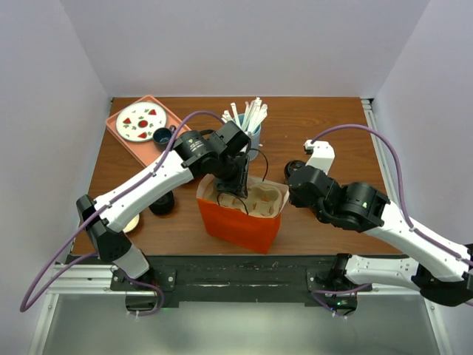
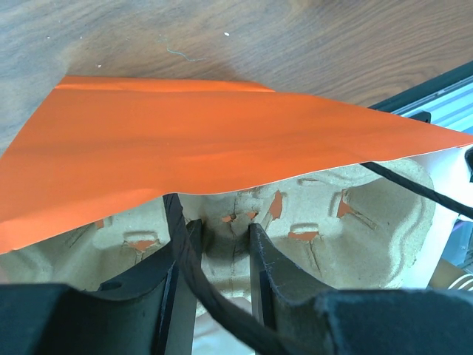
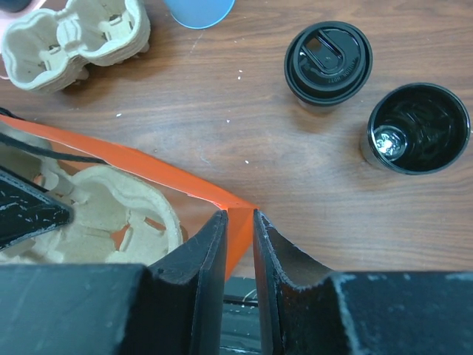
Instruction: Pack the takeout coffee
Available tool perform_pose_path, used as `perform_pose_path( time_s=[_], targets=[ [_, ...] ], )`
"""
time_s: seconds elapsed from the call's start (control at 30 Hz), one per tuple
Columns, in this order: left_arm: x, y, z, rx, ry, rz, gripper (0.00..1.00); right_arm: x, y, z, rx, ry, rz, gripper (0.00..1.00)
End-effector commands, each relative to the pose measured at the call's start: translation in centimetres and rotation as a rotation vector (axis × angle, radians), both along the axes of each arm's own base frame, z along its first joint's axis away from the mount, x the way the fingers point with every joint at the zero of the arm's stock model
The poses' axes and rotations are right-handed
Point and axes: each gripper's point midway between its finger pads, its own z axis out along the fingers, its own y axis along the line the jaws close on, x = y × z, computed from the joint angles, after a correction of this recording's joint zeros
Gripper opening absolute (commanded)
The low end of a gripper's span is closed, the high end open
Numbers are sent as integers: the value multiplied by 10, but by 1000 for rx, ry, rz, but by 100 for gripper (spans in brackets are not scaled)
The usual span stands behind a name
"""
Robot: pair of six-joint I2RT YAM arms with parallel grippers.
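Top external view, nearest item: orange paper bag [image 1: 238,218], upright near the front edge of the wooden table [image 1: 325,133], holding a beige moulded-pulp cup carrier [image 1: 255,198]. Left gripper [image 2: 222,244] reaches inside, pinching the carrier's centre ridge; a black cord handle [image 2: 222,310] crosses it. Right gripper [image 3: 240,222] straddles the bag's right rim corner. Just beyond that corner: black lidded coffee cup [image 3: 328,61], open black cup [image 3: 418,127]. Farther back: spare pulp carrier [image 3: 74,33], blue cup of white straws [image 1: 247,122], pink tray [image 1: 133,150].
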Motion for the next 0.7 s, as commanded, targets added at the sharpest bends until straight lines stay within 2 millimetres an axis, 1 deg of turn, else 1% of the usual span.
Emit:
perform_pose_path(
  time_s=[0.0,0.13,0.2,0.23,0.27,0.4,0.43,0.5,0.53,0.67],
  targets=[
    [0,7,0,25,-29,-18,19,2,-1,-1,-19,-10,20,23],
    [1,7,-4,38,-28,-15,19,4,5,7,-4,-25,37,23],
    [2,6,-5,41,-24,-17,22,5,8,11,1,-32,48,24],
    [2,6,-4,39,-27,-18,29,5,11,15,12,-39,63,24],
    [2,6,-4,41,-25,-18,34,5,13,17,18,-40,70,28],
    [3,4,5,30,-33,-22,40,5,19,30,60,-47,84,36],
    [4,3,13,14,-42,-23,46,4,20,38,79,-51,86,37],
    [4,0,20,-3,-48,-24,53,2,25,42,90,-37,101,39],
    [5,-1,28,-19,-60,-26,56,1,25,46,99,-32,101,40],
    [6,-2,36,-29,-63,-22,62,-5,26,50,116,-13,123,41]
  ],
)
